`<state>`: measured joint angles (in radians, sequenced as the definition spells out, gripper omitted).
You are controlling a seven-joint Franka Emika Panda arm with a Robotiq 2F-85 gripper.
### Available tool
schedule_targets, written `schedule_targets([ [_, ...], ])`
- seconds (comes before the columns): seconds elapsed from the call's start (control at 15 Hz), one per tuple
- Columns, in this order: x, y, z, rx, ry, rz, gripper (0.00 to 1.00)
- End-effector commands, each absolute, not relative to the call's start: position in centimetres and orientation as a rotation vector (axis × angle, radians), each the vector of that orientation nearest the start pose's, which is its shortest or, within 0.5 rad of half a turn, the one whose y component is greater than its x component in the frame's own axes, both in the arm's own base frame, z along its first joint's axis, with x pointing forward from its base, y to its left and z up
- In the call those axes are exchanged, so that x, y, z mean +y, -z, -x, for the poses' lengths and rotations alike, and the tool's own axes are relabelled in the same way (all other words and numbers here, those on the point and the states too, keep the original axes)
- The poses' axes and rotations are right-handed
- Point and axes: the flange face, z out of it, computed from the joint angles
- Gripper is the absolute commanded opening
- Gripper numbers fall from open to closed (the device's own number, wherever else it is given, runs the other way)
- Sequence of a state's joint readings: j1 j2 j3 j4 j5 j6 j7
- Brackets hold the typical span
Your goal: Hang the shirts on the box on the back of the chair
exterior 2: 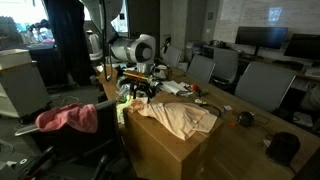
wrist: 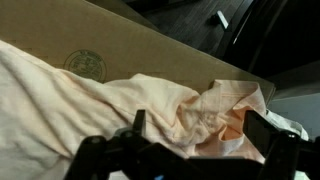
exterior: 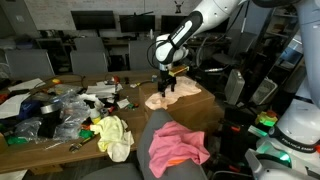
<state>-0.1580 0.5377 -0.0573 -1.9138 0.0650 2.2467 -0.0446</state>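
Pink shirt (exterior: 178, 146) drapes the chair (exterior: 152, 127); wide-spread tool (exterior: 166, 91) hovers over peach shirt (exterior 2: 181, 118).

In an exterior view I look from just behind the chair (exterior: 178, 148) at 6 o'clock, across the box (exterior: 190, 100), with the table (exterior: 45, 150) at 9 o'clock. In an exterior view I stand nearer the box (exterior 2: 170, 140), with the chair (exterior 2: 70, 120) at 9 o'clock. Both share box, chair and arm (exterior: 195, 30). My wrist view hangs close over the box top, tool (wrist: 200, 140) at 6 o'clock.
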Motion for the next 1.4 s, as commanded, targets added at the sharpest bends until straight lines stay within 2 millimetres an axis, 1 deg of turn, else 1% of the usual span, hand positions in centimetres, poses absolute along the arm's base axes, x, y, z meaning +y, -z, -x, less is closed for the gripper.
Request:
schedule_targets([
  [0.0, -13.3, -19.1, -60.4, 0.275, -0.277, 3.053, 1.0],
  [0.33, -13.1, -17.8, -60.7, 0.21, -0.26, 3.007, 1.0],
  [0.67, -14.1, -15.9, -60.6, 0.174, -0.244, 2.975, 1.0],
  [1.07, -16.1, -12.9, -60.0, 0.161, -0.236, 3.075, 1.0],
  [1.27, -16.5, -12.1, -59.8, 0.154, -0.232, 3.107, 1.0],
  [1.33, -16.5, -12.0, -59.8, 0.151, -0.233, 3.111, 0.75],
])
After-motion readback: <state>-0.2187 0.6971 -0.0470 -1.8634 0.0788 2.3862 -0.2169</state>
